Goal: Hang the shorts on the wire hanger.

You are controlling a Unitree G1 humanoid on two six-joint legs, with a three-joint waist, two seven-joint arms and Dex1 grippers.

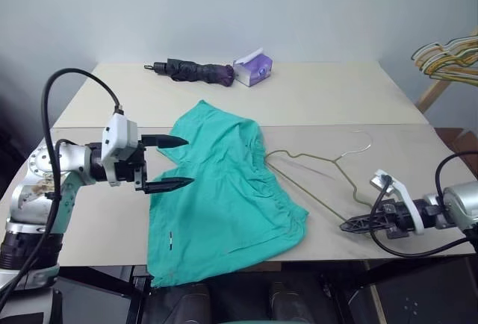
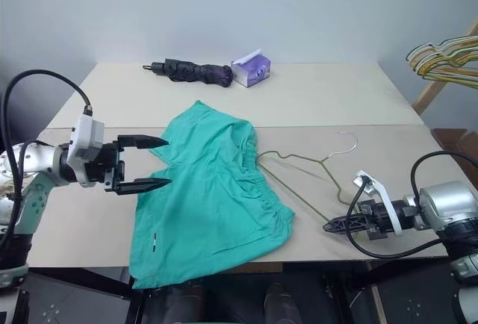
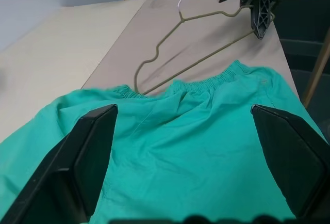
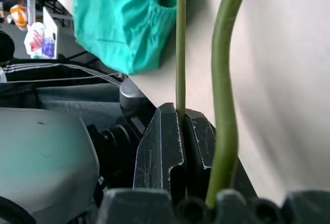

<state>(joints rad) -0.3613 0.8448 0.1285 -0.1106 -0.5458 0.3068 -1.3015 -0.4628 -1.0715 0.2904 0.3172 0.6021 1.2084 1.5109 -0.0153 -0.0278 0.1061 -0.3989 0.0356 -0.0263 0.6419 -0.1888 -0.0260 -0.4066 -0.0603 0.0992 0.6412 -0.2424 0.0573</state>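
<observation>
Head stereo pair down over shared table point(image 1: 314, 100); wrist cameras close along fingers

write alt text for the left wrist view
Teal shorts lie on a beige table between the open left gripper fingers; beyond the waistband lies a wire hanger, its far end pinched by the right gripper.

Shorts point(image 1: 224, 197) lie on the worktop point(image 1: 336, 100), wire hanger point(image 1: 317, 171) touching their right side. Umbrella point(image 1: 196, 71) and tissue box point(image 1: 253, 69) lie behind, side by side.
</observation>
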